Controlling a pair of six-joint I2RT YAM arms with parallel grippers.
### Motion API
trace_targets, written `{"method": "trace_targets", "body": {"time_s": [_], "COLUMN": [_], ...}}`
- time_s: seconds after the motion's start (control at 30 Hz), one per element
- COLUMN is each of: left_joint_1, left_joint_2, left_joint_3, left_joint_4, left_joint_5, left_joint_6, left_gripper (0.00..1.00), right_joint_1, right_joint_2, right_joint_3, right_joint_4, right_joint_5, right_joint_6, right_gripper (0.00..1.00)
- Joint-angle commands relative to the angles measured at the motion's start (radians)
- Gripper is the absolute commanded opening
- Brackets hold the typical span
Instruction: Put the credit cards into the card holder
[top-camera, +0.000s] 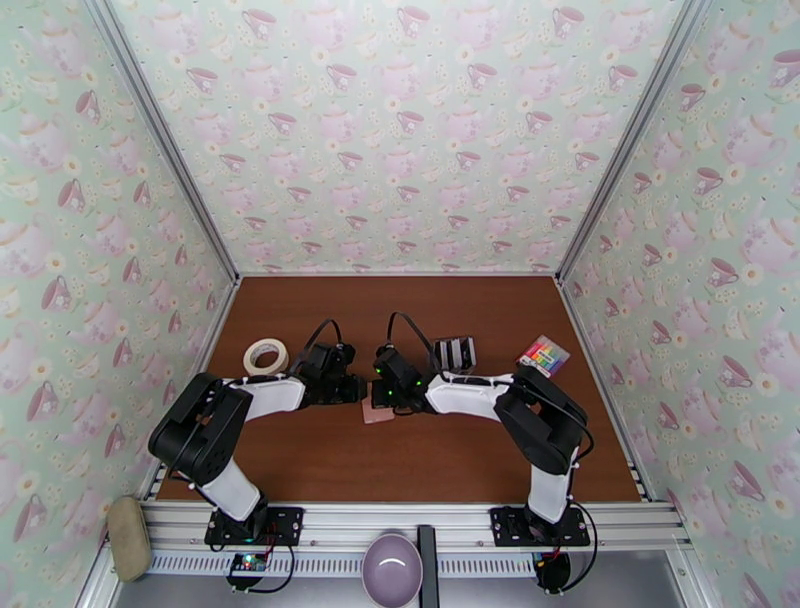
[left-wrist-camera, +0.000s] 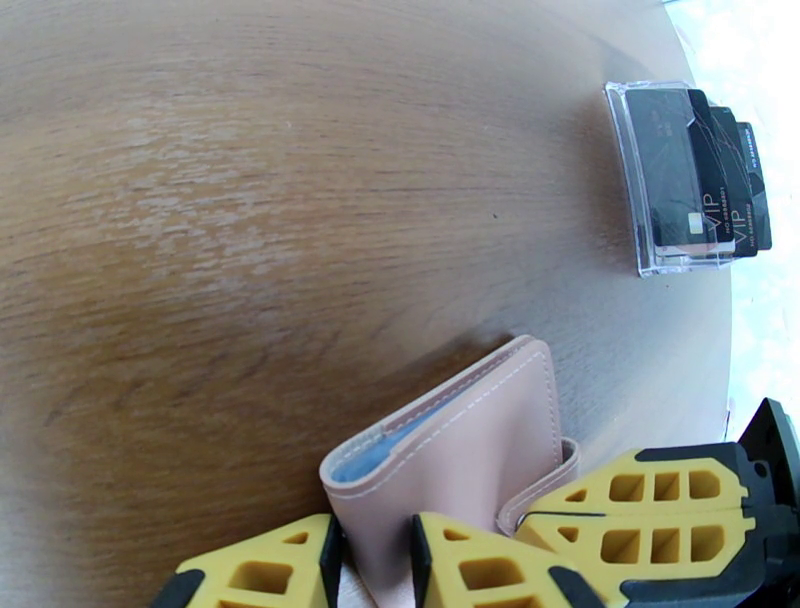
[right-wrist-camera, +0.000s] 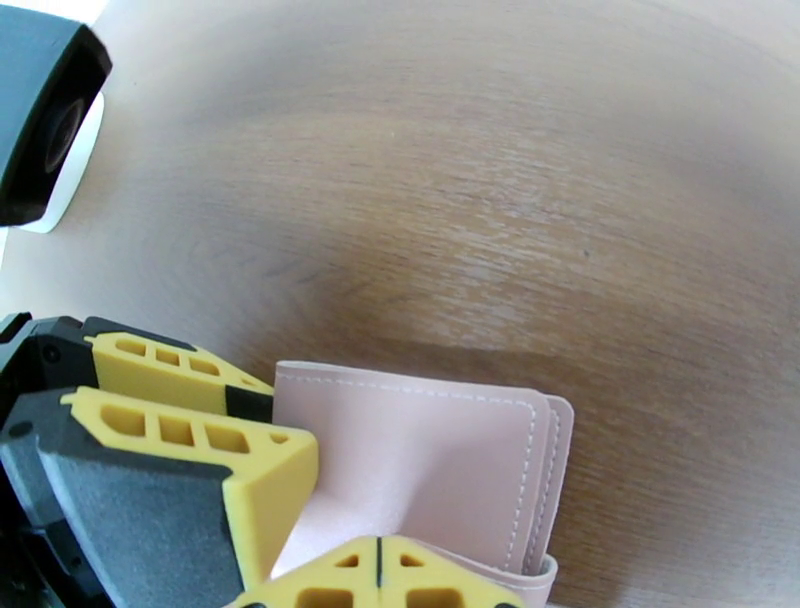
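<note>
**Two Hands Bracing the Card Holder to Get It Open**

Nearest, at 6 o'clock on the metal rail off the table, a light purple bowl is sitting idle, playing no part.

Around the middle of the table, the card holder is lying folded, with pale blue lining showing between its pink leaves. The left hand, facing it from 9 o'clock, is grasping the pink body between its two yellow fingers. This looks meant to pin the holder so it is not sliding on the smooth wood. The right hand, facing it from 3 o'clock, is clenched tight. Its fingertips are meeting on the snap tab. I judge it is pinching that tab to peel the holder open, since no card can go in while it is folded.

Farther back, at about 1 o'clock from the holder and well apart from it, the credit cards are standing upright in a clear stand. Neither hand is carrying one, so loading is not yet under way.

At 10 o'clock a tape roll is lying flat. At 2 o'clock, near the right wall, a rainbow-striped block is resting clear of the work.
</note>
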Motion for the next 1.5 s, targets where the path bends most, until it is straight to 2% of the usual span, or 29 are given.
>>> {"method": "trace_targets", "body": {"time_s": [0.0, 0.83, 1.47], "left_joint_1": [-0.008, -0.008, -0.008], "left_joint_2": [0.042, 0.041, 0.041], "left_joint_3": [0.004, 0.003, 0.004], "left_joint_4": [-0.029, -0.031, -0.033], "left_joint_5": [-0.007, -0.010, -0.015], "left_joint_6": [0.007, 0.007, 0.005], "left_gripper": [0.26, 0.26, 0.26], "right_joint_1": [0.030, 0.054, 0.116], "right_joint_2": [0.059, 0.069, 0.139], "right_joint_3": [-0.068, -0.118, -0.205], "right_joint_4": [-0.136, -0.187, -0.073], "right_joint_5": [-0.027, 0.027, 0.034], "right_joint_6": [0.030, 0.043, 0.162], "right_gripper": [0.00, 0.00, 0.00]}}
